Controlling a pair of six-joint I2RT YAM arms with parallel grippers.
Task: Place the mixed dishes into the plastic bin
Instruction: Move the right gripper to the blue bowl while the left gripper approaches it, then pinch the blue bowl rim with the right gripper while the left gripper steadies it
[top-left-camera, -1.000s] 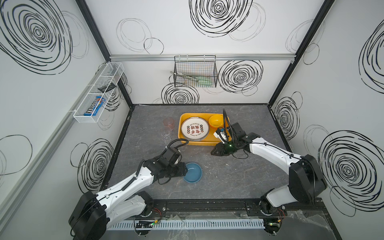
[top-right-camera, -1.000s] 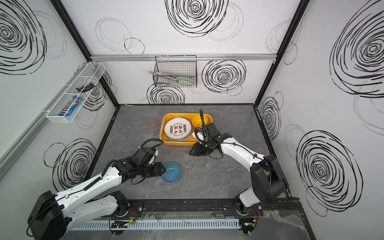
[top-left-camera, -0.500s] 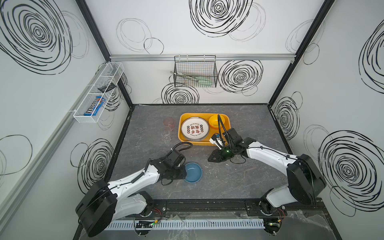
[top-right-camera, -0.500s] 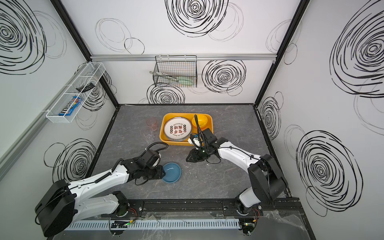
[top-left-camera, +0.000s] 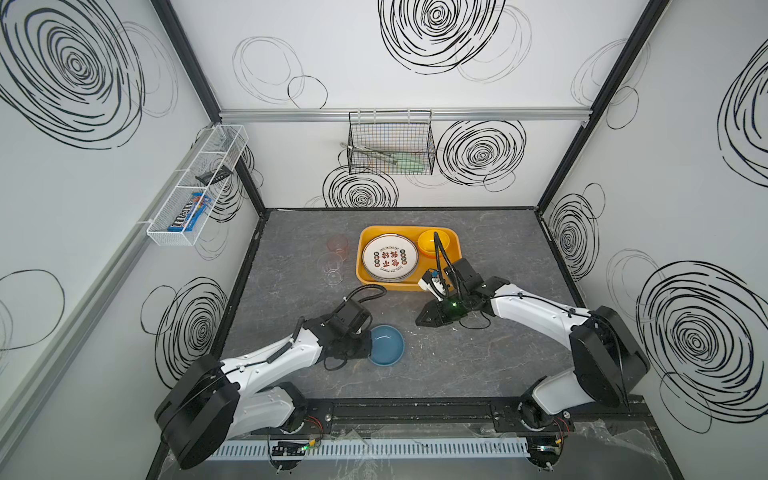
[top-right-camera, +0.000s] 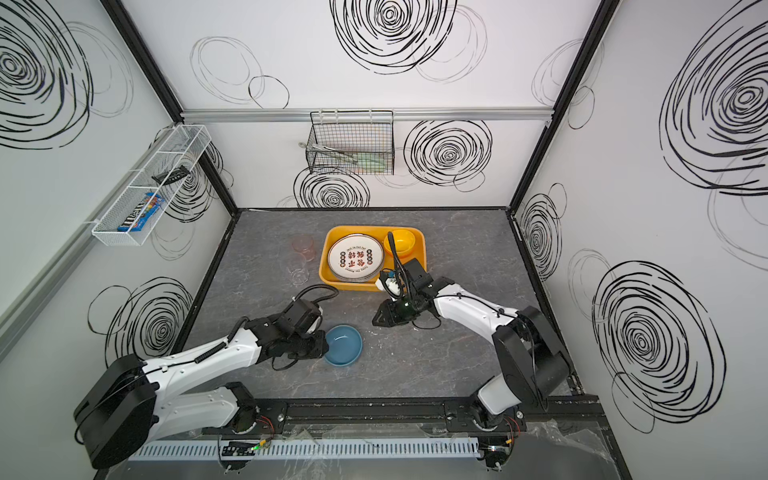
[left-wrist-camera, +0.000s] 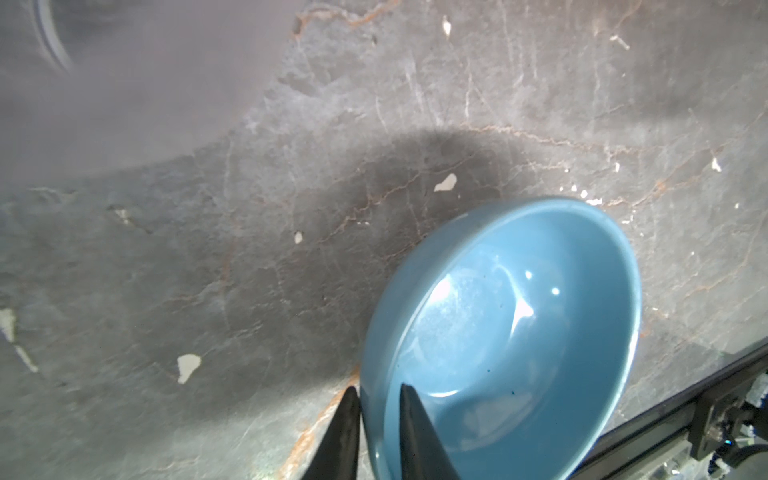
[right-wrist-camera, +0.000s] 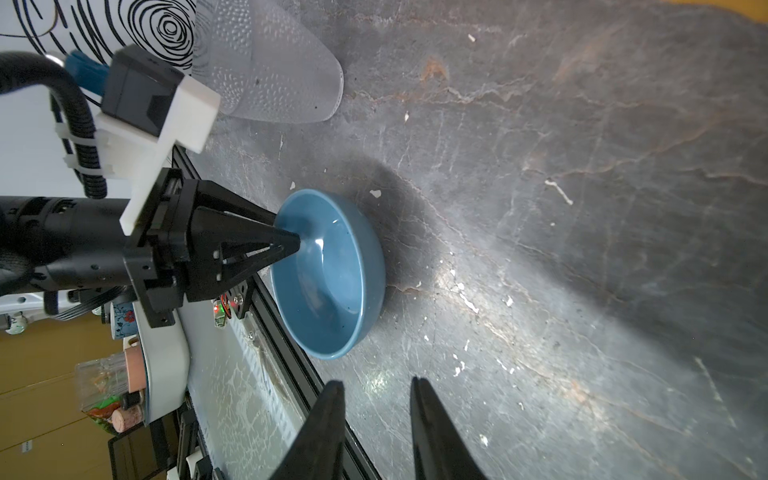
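Blue bowl (top-left-camera: 386, 345) on table (top-left-camera: 478, 374) in a top view, well apart from yellow bin (top-left-camera: 409, 229); plate (top-left-camera: 390, 257), yellow bowl (top-left-camera: 434, 242) already inside; pinkish cup (top-left-camera: 337, 244), clear cup (top-left-camera: 331, 266) beside it, outstanding. Left wrist: my left gripper (left-wrist-camera: 376, 390) closing on bowl rim. Right wrist: my right gripper (right-wrist-camera: 376, 384) parted, empty.

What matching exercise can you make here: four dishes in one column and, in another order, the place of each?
Dishes:
1 blue bowl
2 yellow bowl
3 patterned plate
4 pinkish cup

Places:
A in the plastic bin, left part
B on the table, left of the bin in both top views
C on the table, rim between the tips of the left gripper
D in the bin, far right corner

Pairs: 1-C; 2-D; 3-A; 4-B
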